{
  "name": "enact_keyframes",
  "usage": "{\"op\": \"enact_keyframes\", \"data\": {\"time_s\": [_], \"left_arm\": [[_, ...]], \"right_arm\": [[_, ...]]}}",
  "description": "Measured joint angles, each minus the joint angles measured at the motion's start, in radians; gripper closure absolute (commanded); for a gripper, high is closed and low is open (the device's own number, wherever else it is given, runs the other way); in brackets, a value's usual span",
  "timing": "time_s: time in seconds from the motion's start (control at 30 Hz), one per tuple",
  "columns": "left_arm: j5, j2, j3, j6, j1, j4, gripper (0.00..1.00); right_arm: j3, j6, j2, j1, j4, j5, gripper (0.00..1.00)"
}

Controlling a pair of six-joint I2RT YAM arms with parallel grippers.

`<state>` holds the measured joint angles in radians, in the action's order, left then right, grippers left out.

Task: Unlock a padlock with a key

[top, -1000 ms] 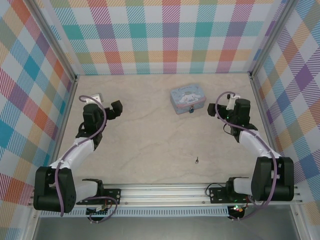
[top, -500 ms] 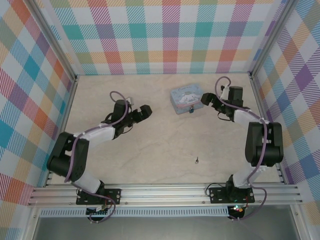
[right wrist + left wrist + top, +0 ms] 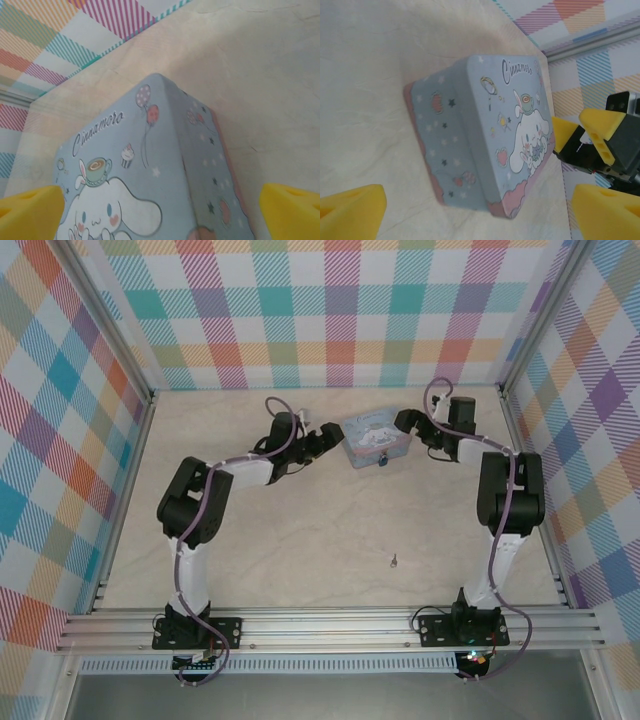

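Both arms have swung inward, so the open, empty left tool (image 3: 328, 440) and right tool (image 3: 406, 423) now flank the tin (image 3: 372, 435) whose near side carries the padlock (image 3: 382, 461), likely to steady it, while the key (image 3: 395, 561) lies untouched on the desk (image 3: 280, 530), well apart toward the bases.

Black-and-white arms (image 3: 245, 470), purple cables (image 3: 428, 392), yellow fingertips (image 3: 355, 207) (foam pads, seemingly).

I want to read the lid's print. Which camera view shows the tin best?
The left wrist view: the tin lies whole in frame, lid print and one starred side wall readable. The right wrist view cuts off its lid at the bottom edge. The top external view shows it whole but small.
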<state>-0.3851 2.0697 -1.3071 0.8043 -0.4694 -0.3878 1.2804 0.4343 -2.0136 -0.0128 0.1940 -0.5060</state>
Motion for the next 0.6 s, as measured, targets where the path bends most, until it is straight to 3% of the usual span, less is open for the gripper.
{"op": "enact_keyframes", "data": {"time_s": [0.33, 0.6], "left_arm": [[-0.033, 0.158, -0.212, 0.029, -0.054, 0.059, 0.05], [-0.042, 0.183, -0.245, 0.04, -0.059, 0.093, 0.05]], "right_arm": [[0.089, -0.015, -0.094, 0.001, -0.05, -0.126, 0.05], [0.077, -0.058, -0.097, 0.008, -0.047, -0.216, 0.06]]}}
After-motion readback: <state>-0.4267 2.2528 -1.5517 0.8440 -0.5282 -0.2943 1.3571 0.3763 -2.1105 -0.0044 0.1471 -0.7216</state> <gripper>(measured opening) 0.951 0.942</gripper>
